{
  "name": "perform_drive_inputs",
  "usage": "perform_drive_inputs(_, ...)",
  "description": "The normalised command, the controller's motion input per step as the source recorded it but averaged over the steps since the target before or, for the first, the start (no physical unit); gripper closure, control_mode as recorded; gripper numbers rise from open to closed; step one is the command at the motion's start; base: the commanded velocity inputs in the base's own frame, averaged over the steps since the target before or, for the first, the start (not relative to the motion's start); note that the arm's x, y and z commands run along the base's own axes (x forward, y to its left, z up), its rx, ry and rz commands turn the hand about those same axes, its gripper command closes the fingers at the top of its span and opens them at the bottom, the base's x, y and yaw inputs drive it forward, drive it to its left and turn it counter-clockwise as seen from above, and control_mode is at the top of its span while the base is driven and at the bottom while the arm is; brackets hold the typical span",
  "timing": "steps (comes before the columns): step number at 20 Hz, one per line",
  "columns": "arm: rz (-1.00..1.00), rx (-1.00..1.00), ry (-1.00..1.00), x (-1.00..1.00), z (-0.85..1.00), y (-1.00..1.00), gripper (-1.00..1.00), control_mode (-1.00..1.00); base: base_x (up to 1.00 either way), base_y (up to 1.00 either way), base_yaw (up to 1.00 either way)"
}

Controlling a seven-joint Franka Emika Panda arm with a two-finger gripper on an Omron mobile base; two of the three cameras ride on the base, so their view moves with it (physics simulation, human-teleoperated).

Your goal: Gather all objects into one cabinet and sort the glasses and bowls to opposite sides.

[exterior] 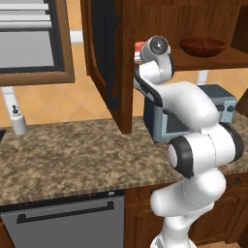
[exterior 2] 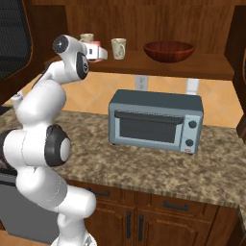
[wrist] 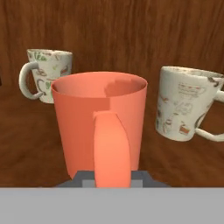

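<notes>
The coral-orange mug (wrist: 99, 122) stands upright over the cabinet shelf (exterior 2: 202, 65), its handle toward the hand. My gripper (wrist: 112, 177) is shut on that handle; in the right base view the gripper (exterior 2: 99, 52) is at the shelf's left end. One cream mug (wrist: 48, 75) stands behind on the left, another cream mug (wrist: 186, 103) on the right; both cream mugs (exterior 2: 118, 48) are on the left half of the shelf. The wide dark reddish-brown bowl (exterior 2: 169, 50) sits to the right. I cannot tell whether the coral mug touches the shelf.
The cabinet's arched door (exterior: 109, 58) hangs open to the left of the arm. A grey toaster oven (exterior 2: 156, 120) stands on the granite counter (exterior 2: 144, 168) under the shelf. A soap dispenser (exterior: 18, 121) is at the far left, a dishwasher (exterior: 63, 223) below.
</notes>
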Motion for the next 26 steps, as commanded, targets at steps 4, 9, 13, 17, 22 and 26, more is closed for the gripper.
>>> perform_drive_inputs(4,0.0,0.04,0.04,0.31,0.0,-0.03,1.0,-1.0,0.0,0.0,0.0)
perform_drive_inputs(9,0.0,0.02,0.05,0.37,-0.01,-0.05,1.0,-1.0,0.0,0.0,0.0)
perform_drive_inputs(13,0.0,0.01,0.04,0.41,-0.16,-0.01,-1.0,-1.0,0.0,0.0,0.0)
perform_drive_inputs(17,0.0,0.03,0.01,0.08,-0.09,-0.01,-1.0,-1.0,0.0,0.0,0.0)
perform_drive_inputs(22,0.0,0.04,0.0,-0.64,0.09,-0.23,-1.0,-1.0,0.0,0.0,0.0)
perform_drive_inputs(26,0.0,0.08,0.0,-1.0,0.02,-0.56,-1.0,-1.0,0.0,0.0,0.0)
